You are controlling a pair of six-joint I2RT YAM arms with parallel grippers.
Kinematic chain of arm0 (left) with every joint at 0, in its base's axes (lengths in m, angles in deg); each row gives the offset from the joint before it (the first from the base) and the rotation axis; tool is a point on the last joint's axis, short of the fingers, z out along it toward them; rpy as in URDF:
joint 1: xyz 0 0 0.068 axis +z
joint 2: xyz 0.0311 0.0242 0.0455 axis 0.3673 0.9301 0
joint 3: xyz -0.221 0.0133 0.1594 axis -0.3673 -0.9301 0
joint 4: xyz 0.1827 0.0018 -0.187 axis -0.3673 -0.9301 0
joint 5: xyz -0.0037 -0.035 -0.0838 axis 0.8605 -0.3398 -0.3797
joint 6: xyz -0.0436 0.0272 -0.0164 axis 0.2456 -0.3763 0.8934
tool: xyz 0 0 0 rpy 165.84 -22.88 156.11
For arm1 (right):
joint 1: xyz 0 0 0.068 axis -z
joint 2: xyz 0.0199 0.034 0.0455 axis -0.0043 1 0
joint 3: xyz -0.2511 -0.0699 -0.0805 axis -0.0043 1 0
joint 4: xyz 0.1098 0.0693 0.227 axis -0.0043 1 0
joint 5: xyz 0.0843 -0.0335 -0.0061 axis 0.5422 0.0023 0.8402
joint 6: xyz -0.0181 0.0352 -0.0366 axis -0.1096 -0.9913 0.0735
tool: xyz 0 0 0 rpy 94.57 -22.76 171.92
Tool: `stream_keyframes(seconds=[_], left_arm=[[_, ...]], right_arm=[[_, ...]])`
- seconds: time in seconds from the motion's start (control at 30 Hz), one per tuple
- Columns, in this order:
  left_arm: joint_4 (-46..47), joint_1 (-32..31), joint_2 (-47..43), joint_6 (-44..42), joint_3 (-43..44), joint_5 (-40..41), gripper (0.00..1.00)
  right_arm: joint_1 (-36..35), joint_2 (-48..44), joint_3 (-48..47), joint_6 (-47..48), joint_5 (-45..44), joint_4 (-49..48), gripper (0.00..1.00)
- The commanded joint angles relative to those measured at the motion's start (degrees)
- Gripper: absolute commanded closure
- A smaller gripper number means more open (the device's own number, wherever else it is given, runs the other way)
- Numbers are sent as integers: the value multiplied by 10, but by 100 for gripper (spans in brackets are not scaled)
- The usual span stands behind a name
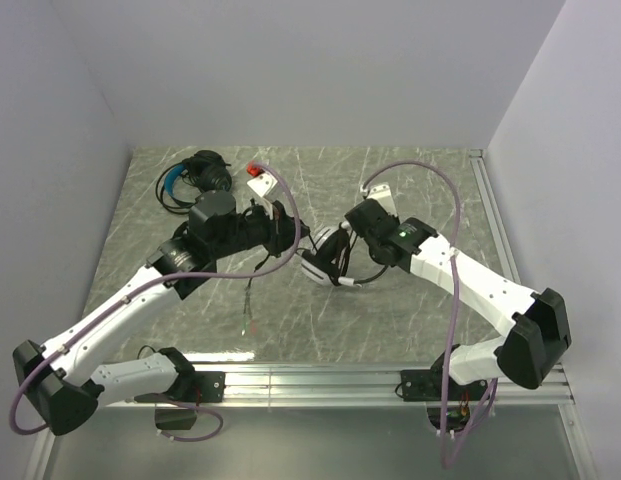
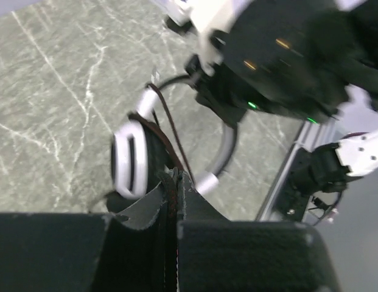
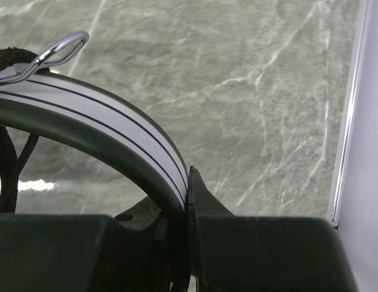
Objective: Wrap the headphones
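On the grey-green marbled tabletop [image 1: 390, 320], nearest the arm bases, the loose end of a long thin black cable [image 1: 249, 300] trails toward the near edge. Above it, at mid-table, the left gripper [image 2: 176, 180] is pinched closed on this cable, just beside the white over-ear headset with black ear pads [image 1: 322, 260]. The right gripper [image 3: 186, 182] is clamped on that headset's white, black-striped headband [image 3: 109, 118], meeting the left gripper from the other side. At the far left corner lies the black headset with a blue headband [image 1: 190, 180], its cable bunched around it, well apart from both grippers.
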Motion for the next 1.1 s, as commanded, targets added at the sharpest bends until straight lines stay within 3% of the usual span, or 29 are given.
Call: stream_keyframes(seconds=[0.0, 0.2, 0.43, 0.67, 1.07], left_arm=[[30, 20, 15, -36, 31, -33, 92], [59, 45, 40, -53, 46, -88, 92], [127, 85, 80, -36, 51, -188, 92], [276, 136, 110, 42, 6, -288, 91], [513, 147, 185, 182, -51, -325, 88]], right_arm=[[-37, -22, -7, 6, 0, 6, 100], [-89, -44, -3, 6, 38, 32, 100], [-131, -109, -5, 24, 157, 31, 100], [-134, -170, -2, 46, 274, 24, 100], [-134, -225, -36, 41, 420, -1, 100]])
